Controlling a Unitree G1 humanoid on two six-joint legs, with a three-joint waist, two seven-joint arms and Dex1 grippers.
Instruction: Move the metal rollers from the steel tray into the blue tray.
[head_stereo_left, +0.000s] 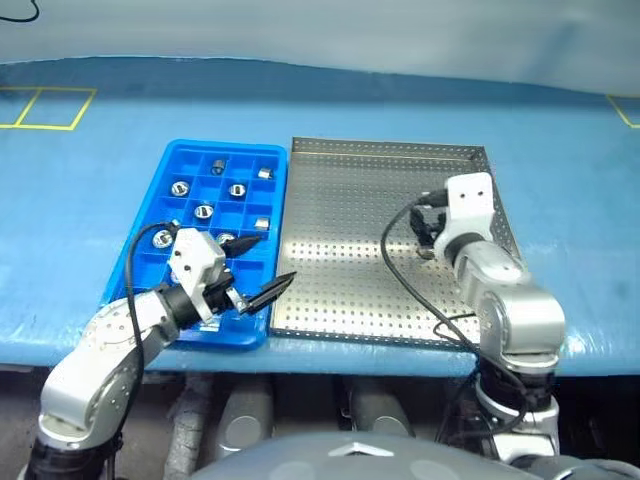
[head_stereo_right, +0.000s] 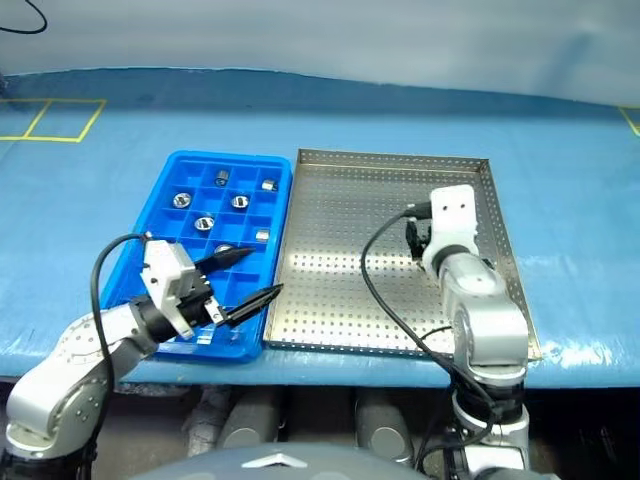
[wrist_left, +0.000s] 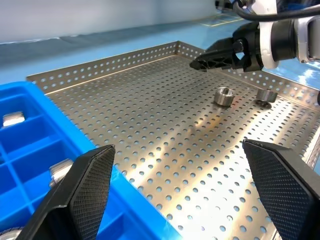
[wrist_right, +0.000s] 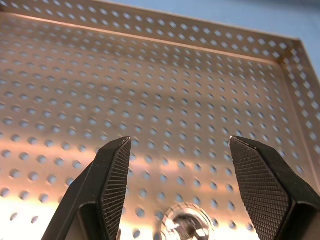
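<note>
Right tool (wrist_right: 175, 200) gapes wide above a shiny roller (wrist_right: 186, 226) on the steel tray (head_stereo_left: 340, 230); two rollers (wrist_left: 224, 96) remain there. Left tool (head_stereo_left: 262, 268) wide, empty, over the blue tray (head_stereo_left: 155, 215), which holds several silver rollers, desk (head_stereo_left: 90, 180) beneath.

The right pincer (head_stereo_left: 428, 232) hides the last metal rollers (wrist_left: 224, 96) from both eye views.

A workshop or robotics test bench: a table (head_stereo_left: 560, 160) under a blue cover carries a perforated steel tray (head_stereo_left: 340, 260), with a blue tray (head_stereo_left: 150, 215) of compartments just beside it and yellow tape squares (head_stereo_left: 45, 108) beyond.
</note>
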